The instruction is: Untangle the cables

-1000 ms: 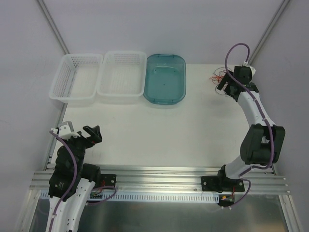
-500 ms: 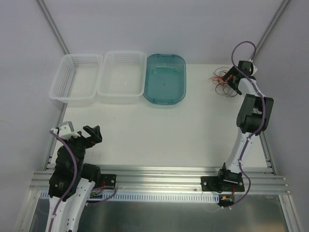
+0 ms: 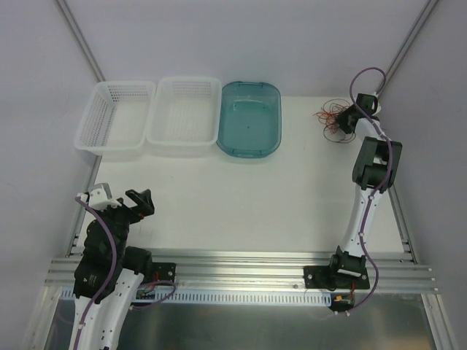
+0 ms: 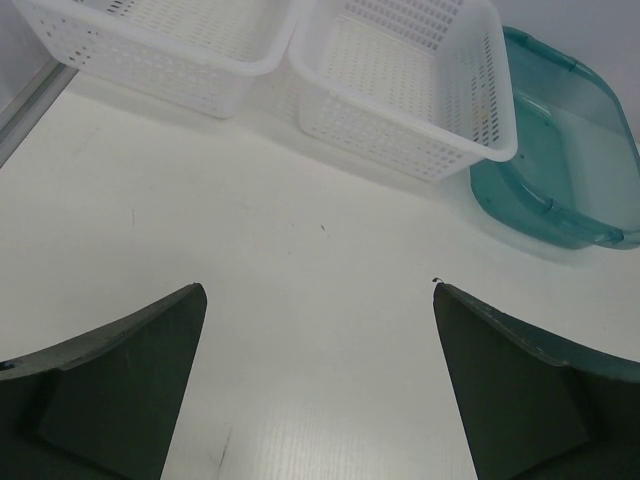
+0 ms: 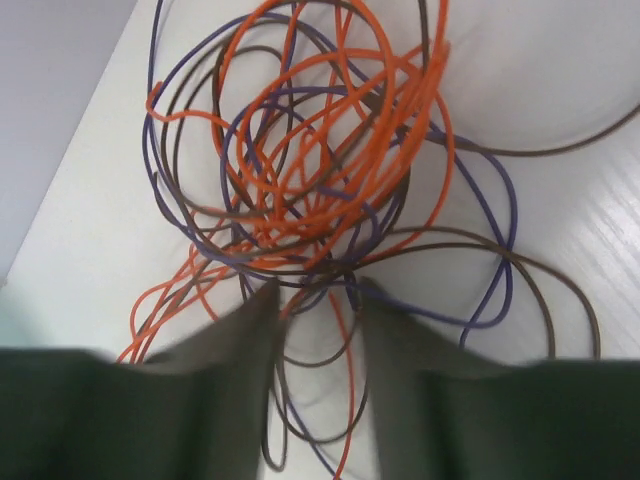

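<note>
The cables are a tangle of thin orange, brown and purple wires at the far right corner of the white table. My right gripper reaches down onto the near edge of the tangle. In the right wrist view its two dark fingers stand a narrow gap apart, blurred, with an orange strand and some brown strands running between them, not clamped. My left gripper hovers at the near left over bare table, its fingers wide open and holding nothing.
Two white mesh baskets and a teal plastic tub line the far edge, left of the tangle. The grey side wall stands close behind the cables. An aluminium rail runs along the near edge.
The right arm has stretched further toward the far corner and lowered onto the tangle, and its jaws have narrowed around some strands. The left arm has not moved.
</note>
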Available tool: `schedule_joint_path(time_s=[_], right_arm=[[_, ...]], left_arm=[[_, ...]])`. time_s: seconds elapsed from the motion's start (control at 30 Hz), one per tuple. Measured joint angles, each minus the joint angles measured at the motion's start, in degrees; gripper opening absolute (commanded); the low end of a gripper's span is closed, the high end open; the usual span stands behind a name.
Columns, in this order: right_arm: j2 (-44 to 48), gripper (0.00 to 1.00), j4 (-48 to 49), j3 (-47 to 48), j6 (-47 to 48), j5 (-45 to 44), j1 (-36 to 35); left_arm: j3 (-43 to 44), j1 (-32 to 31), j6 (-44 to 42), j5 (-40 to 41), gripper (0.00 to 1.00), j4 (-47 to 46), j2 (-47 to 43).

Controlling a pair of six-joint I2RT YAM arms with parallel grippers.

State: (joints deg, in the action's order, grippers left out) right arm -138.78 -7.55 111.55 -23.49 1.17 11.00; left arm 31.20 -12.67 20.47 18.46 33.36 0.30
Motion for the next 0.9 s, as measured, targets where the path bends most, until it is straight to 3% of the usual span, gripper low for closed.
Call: schedule_joint_path(time_s=[0.03,0.1,0.23,0.4,0.57,0.73,0.9], right_arm=[[-0.3,0.16,0.4,-0.2,-0.6,0.4,0.0],[-0.3,0.01,0.5,-0.8,-1.2,0.8,0.0],[1.0,0.01,3.5,-4.3,-1.6,1.2,0.0],[11.8,0.01,5.1,-20.3,-1.3,2.3,-0.1],[30.3,0.01,2.6,-41.0,-0.7,2.0,-2.8],[50.2,0.01,-0.2,-56.4,0.9,-0.9,-11.4],[64.5,0.01,-4.2,-68.6,3.0,-2.9,-19.4]], left_arm=[[0.0,0.0,0.0,0.0,0.99,0.0,0.0],[0.0,0.0,0.0,0.0,0.99,0.0,0.0],[0.0,0.0,0.0,0.0,0.99,0.0,0.0],[0.0,0.0,0.0,-0.9,0.99,0.0,0.0],[0.0,0.0,0.0,-3.5,0.99,-0.1,0.0],[-0.2,0.0,-0.2,-8.5,0.99,-0.1,0.0],[-0.2,0.0,-0.5,-15.4,0.99,-1.9,3.6]])
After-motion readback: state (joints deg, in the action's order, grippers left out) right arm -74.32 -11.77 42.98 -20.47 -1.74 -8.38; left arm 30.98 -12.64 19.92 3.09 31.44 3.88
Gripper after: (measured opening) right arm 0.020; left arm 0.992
